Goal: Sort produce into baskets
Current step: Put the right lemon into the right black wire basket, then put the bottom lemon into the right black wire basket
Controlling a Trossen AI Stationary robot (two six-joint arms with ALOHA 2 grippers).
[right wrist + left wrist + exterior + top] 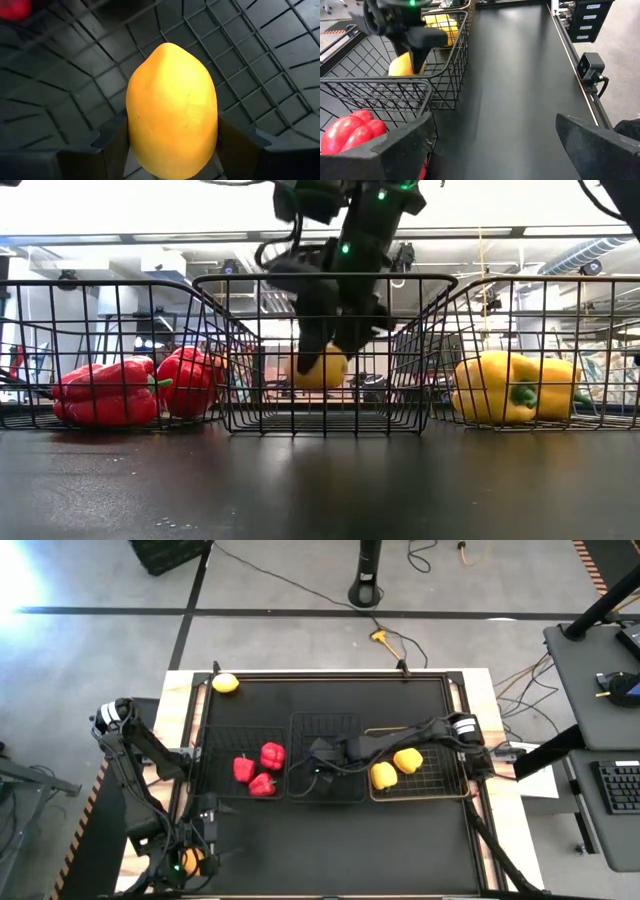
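Note:
My right gripper (322, 762) reaches down into the narrow black middle basket (325, 790), shut on a yellow-orange lemon (320, 370). It hides the lemon in the high view. Three red peppers (260, 770) lie in the left black basket (215, 755). Two yellow peppers (395, 768) lie in the pale wire basket (445, 775). A second lemon (226, 683) lies at the table's far left corner. My left gripper (492, 125) is open and empty near the left basket's near corner (207, 820). My right gripper pinches the lemon's two opposite sides (135, 135) between its two fingers (107, 137). The fingers come from above, pointing down into the middle basket. The lemon sits low inside the basket with one end pointing away from the gripper. I cannot tell whether it touches the basket floor.
A yellow-orange piece (190, 861) shows under my left arm at the table's near left corner. The three baskets stand side by side across the mat's middle. Bare black mat (340, 840) lies between them and the near edge. A small camera (590, 67) sits at the near edge.

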